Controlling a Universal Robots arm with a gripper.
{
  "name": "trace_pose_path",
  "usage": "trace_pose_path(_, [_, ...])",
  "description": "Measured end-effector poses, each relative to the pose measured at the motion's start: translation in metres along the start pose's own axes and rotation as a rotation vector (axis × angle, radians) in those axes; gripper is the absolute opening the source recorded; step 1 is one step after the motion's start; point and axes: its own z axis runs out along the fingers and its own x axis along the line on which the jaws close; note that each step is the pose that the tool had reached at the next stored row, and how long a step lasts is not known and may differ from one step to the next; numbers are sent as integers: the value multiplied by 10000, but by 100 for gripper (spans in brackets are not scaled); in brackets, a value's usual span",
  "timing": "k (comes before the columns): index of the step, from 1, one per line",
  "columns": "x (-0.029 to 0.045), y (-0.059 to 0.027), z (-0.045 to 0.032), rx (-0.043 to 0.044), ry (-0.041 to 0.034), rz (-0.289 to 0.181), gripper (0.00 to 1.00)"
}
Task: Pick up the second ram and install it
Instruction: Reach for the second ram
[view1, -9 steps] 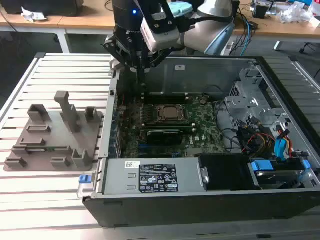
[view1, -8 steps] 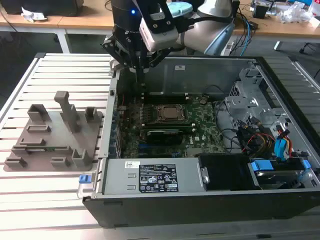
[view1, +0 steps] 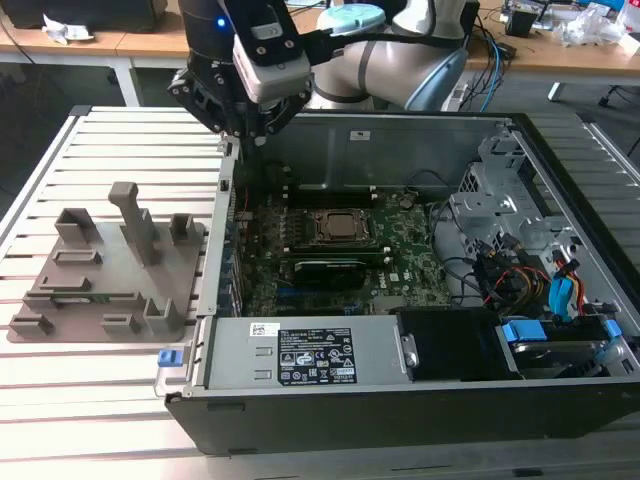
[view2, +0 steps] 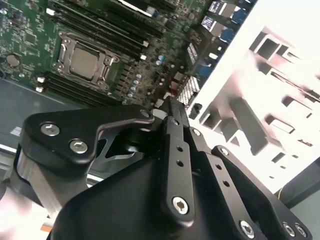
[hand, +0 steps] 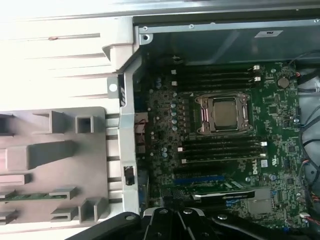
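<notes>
Slatted metal table carries a grey fixture plate and an open computer case. The second ram sits between the plate's holder blocks, well apart from the gripper, which hovers over the case wall nearest the plate. Its jaws look pressed together, holding nothing. The ram is probably light, stiff and fragile (chips, contact edge). Best taken by its long edges, mid-length.

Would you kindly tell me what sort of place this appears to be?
Probably a robotics lab or workshop: a robot arm reaches over an open computer case on a slatted metal workbench, with cluttered desks beyond.
</notes>
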Motion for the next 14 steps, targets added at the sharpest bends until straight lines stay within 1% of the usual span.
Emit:
trace_pose_path(3, [102,-7,-2,0,0,1,11])
trace_pose_path(4, [154,-11,-3,0,0,0,11])
trace_pose_path(5, [228,-17,-4,0,0,1,11])
trace_pose_path(8, [364,-27,-7,0,0,1,11])
trace_pose_path(9, [436,-32,-8,1,0,2,11])
trace_pose_path(10, [484,-36,-9,0,0,0,11])
trace_pose_path(12, [609,-45,-11,0,0,2,11])
trace_pose_path(13, [691,-52,-13,1,1,0,11])
trace_pose_path(14, [741,-55,-13,0,0,0,11])
